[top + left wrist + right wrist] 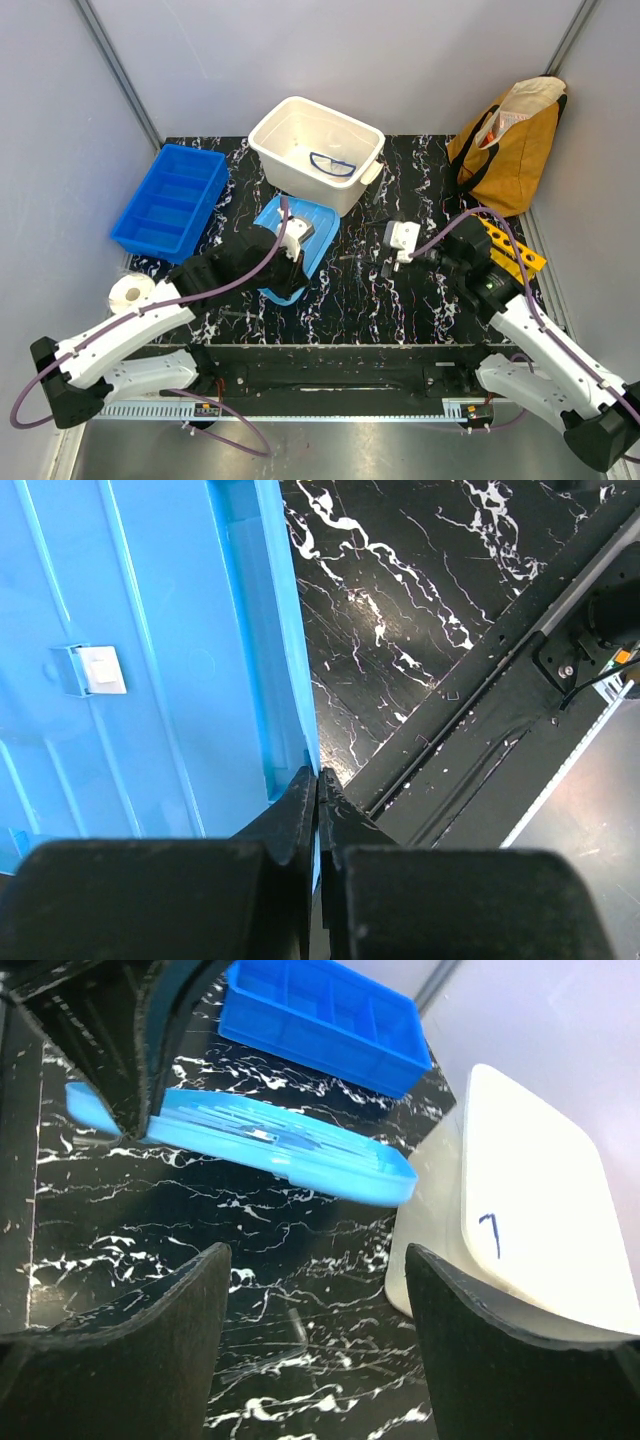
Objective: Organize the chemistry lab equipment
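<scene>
Blue-rimmed safety glasses [332,165] lie inside the white tub [290,115]. The tub's blue lid [300,232] hangs tilted above the table, and my left gripper [289,288] is shut on its near edge. In the left wrist view the fingertips [305,792] pinch the lid's rim [290,680]. My right gripper [395,252] hovers open over the table's middle. Between its fingers, thin transparent tubes [296,1326] lie on the black marble below my right gripper [315,1260]. A yellow-orange rack [518,250] lies at the right, partly under the right arm.
A blue divided tray [170,200] stands at the back left. A mustard bag [515,135] sits at the back right corner. A white roll [130,292] lies at the table's left edge. The tub's wall [520,1210] is close to the right finger.
</scene>
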`<state>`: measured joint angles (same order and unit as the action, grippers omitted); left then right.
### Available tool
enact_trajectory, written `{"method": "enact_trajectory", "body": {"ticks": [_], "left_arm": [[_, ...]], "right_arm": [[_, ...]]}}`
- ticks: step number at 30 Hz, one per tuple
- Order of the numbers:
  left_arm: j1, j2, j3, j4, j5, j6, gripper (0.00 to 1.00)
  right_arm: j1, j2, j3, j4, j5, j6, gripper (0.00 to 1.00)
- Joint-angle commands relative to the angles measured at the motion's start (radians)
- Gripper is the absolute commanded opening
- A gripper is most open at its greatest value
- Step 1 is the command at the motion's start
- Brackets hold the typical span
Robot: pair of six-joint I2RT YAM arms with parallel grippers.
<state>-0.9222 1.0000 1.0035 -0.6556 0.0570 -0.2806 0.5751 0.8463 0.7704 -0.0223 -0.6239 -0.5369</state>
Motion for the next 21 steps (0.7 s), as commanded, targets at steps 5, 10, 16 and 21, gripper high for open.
{"method": "enact_trajectory", "body": {"ticks": [5,10,16,21], "left_arm": [[-0.003,-0.073,-0.019,0.079,0.05,0.032,0.0],[-0.003,-0.081,-0.019,0.079,0.053,0.035,0.0],[-0.003,-0.087,-0.023,0.08,0.073,0.034,0.0],[-0.004,-0.098,-0.022,0.082,0.075,0.034,0.0]], "right_arm": [[0.164,0.075,0.135,-0.177,0.105,-0.425,0.75],[0.333,0.186,0.213,-0.249,0.286,-0.546,0.75],[0.425,0.279,0.256,-0.234,0.372,-0.644,0.75],[0.48,0.356,0.264,-0.217,0.458,-0.718,0.73]]}}
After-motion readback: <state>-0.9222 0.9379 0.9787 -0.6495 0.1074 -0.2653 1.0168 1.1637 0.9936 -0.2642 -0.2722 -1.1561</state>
